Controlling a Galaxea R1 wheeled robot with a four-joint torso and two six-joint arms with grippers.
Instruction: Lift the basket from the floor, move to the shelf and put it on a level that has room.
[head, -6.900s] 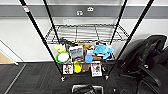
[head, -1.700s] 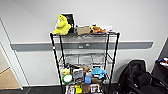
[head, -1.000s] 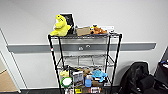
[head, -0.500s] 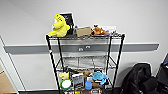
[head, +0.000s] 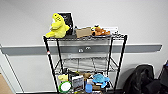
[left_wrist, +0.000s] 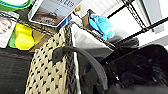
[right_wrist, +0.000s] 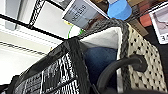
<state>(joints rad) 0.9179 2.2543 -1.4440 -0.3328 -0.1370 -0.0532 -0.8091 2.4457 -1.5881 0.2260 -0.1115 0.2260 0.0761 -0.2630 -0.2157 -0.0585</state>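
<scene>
Change: since half a second ago the rack sits lower and larger in the head view; the camera moved, not the things.
Shelf: black wire rack (head: 85, 62) on thin round posts, against a pale wall with a grey rail.
Top tier: yellow plush toy (head: 58, 26) at the left corner, a brown box (head: 83, 32) mid-edge, orange items toward the right corner.
Level: second wire-grid tier (head: 85, 65), bare mesh.
Lower tier: soft blue plush (head: 100, 78), a round green-rimmed lid (head: 65, 87), a boxed card.
Basket: tan woven basket (left_wrist: 47, 70), dark braided rim, white lining, curved dark handle; it holds glossy black bag material (right_wrist: 47, 72) and a blue item (right_wrist: 101, 61), close beside the cluttered tier.
Grippers: I cannot tell either one's grip.
</scene>
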